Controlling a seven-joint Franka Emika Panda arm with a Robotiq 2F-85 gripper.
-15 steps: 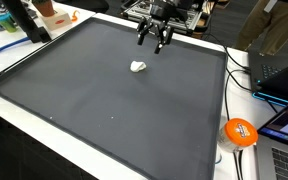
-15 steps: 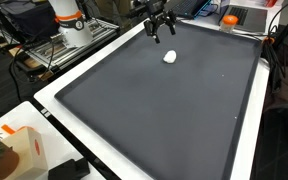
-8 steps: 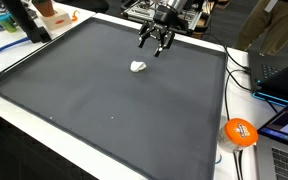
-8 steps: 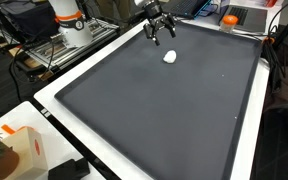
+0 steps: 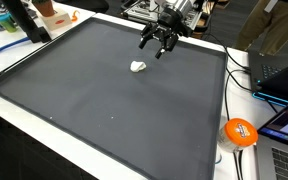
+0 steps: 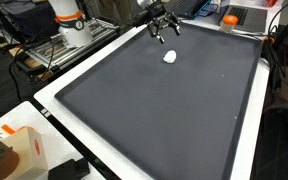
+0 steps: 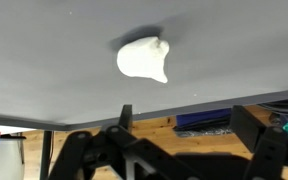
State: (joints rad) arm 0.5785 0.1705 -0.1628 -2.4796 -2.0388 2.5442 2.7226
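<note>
A small white lump (image 5: 138,67) lies on the dark grey mat (image 5: 104,110) toward its far side, seen in both exterior views (image 6: 169,57). My gripper (image 5: 156,44) hangs in the air a little beyond the lump, near the mat's far edge, and touches nothing. Its jaws stand open and empty (image 6: 161,34). In the wrist view the lump (image 7: 144,59) lies on the mat (image 7: 54,60) well ahead of the gripper (image 7: 184,118), whose two dark fingers (image 7: 125,114) point past the mat's edge.
An orange round object (image 5: 240,131) and a laptop (image 5: 280,75) sit off one side of the mat. A white and orange robot base (image 6: 69,20) stands beyond another side. A box (image 6: 19,150) is near the corner. Wood and a blue item (image 7: 204,120) lie past the far edge.
The gripper has drifted slightly sideways and tilted a little above the far part of the mat, still open. The white lump has not moved.
</note>
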